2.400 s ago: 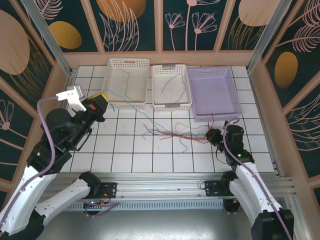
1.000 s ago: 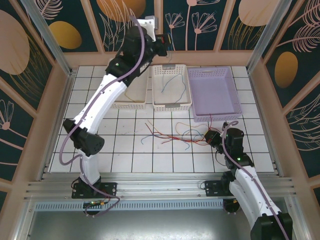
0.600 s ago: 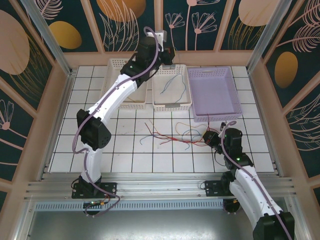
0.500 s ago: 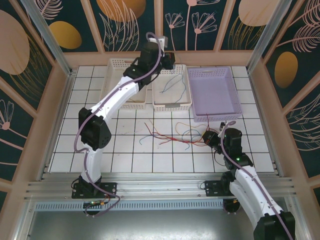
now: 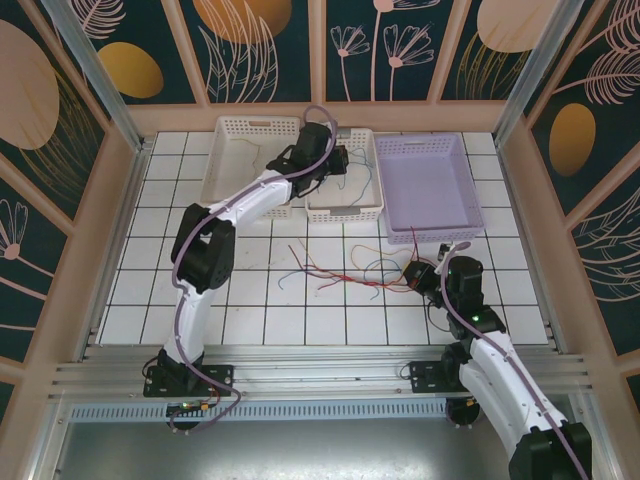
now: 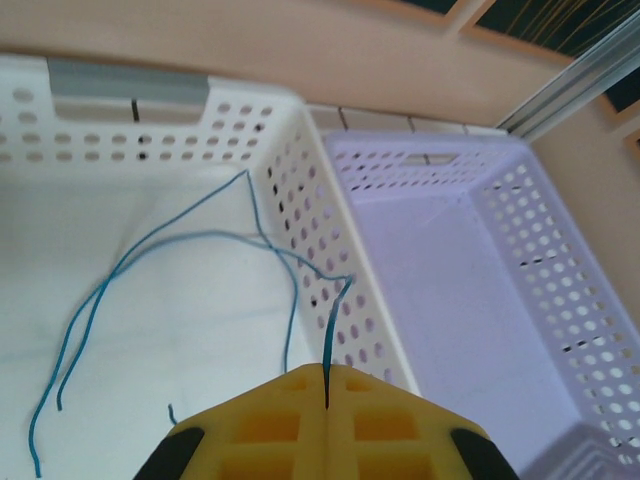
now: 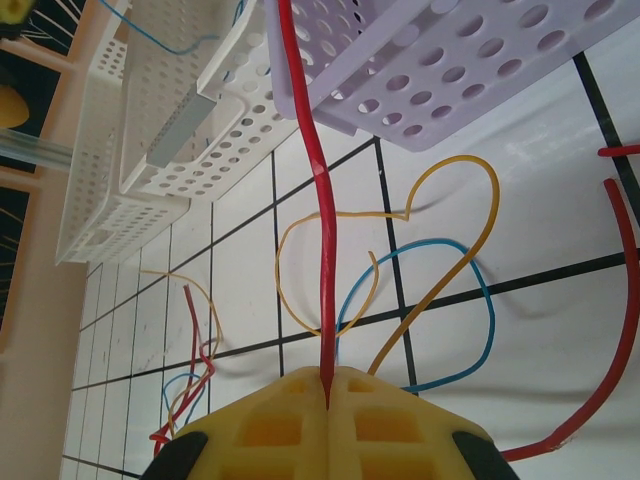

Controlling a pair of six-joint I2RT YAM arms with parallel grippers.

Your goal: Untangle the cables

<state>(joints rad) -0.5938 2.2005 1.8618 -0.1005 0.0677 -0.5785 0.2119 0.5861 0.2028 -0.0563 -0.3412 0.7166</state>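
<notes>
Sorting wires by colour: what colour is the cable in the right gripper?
Red. The cable shows best in the right wrist view.

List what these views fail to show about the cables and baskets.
- Top view: the tangle is too thin to tell which cable crosses over which.
- Top view: the left arm hides part of the left basket floor.
- Right wrist view: the red cable in the right tool leaves the top edge; its far end is cut off.
</notes>
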